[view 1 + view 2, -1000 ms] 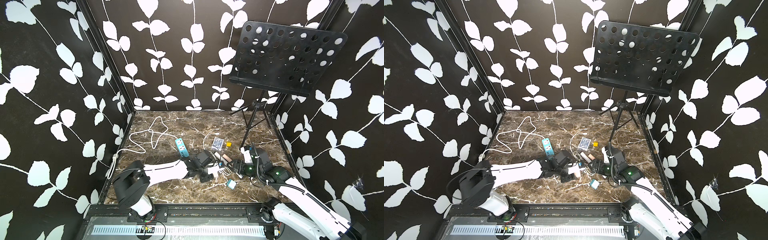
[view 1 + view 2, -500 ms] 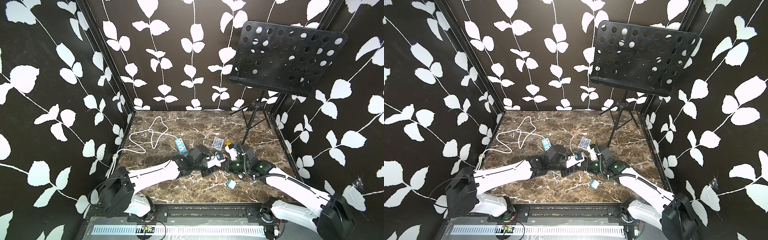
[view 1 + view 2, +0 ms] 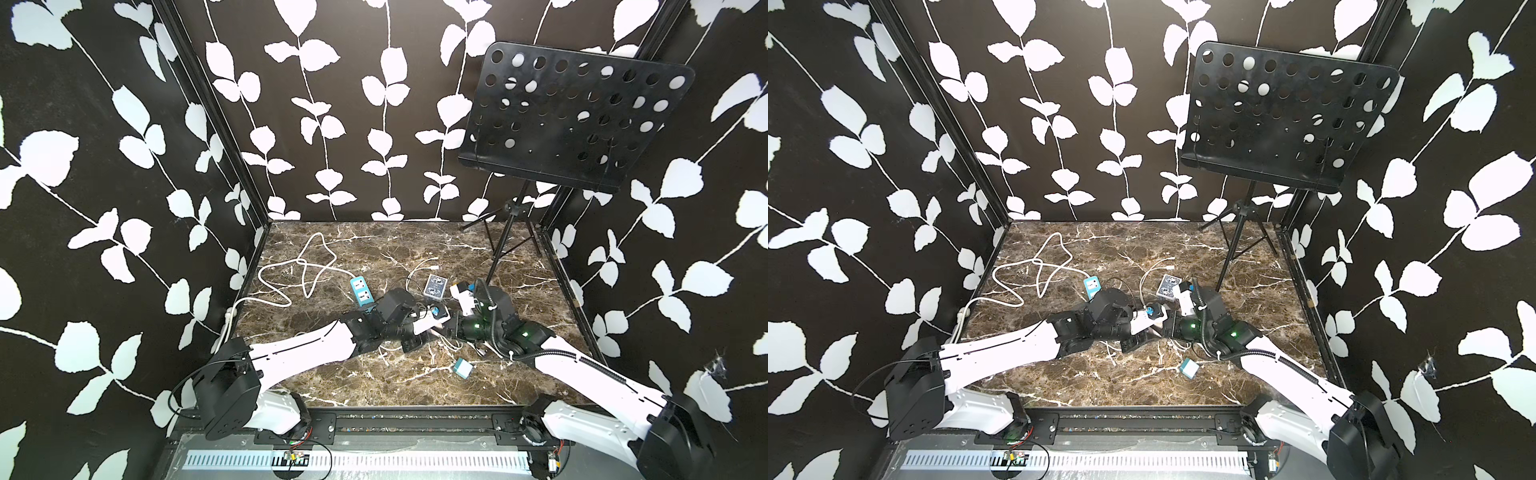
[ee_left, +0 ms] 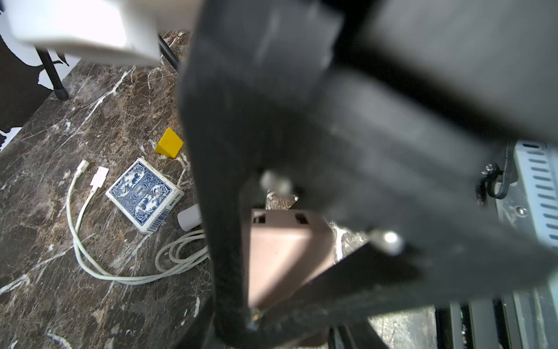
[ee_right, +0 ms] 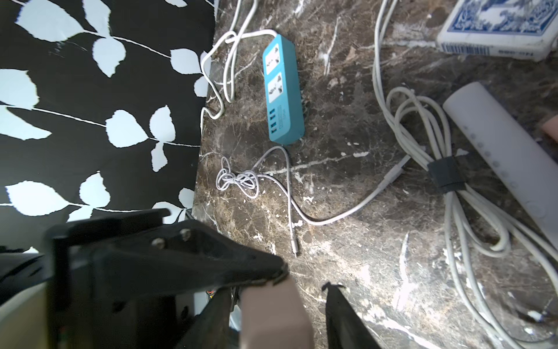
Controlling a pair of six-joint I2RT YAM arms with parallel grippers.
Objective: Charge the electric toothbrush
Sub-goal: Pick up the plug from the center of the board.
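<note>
Your left tool (image 4: pixel 280 260) clamps the pinkish two-slot block (image 4: pixel 287 241) mid-table, likely presenting it to your right tool (image 5: pixel 305 281), which is half open and straddles its end with a gap on one side. The electric toothbrush (image 5: pixel 498 145) lies flat, just near of the card deck (image 5: pixel 498 27) and beside the bundled cable (image 5: pixel 447 178), not yet charging.

Card box (image 4: pixel 145 193) edge: "No.988", last digit unsure.

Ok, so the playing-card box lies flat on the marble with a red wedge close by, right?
Not quite: the wedge is yellow, not red. The left wrist view shows it on the marble, close to the playing-card box but apart from it, and the box does lie flat.
</note>
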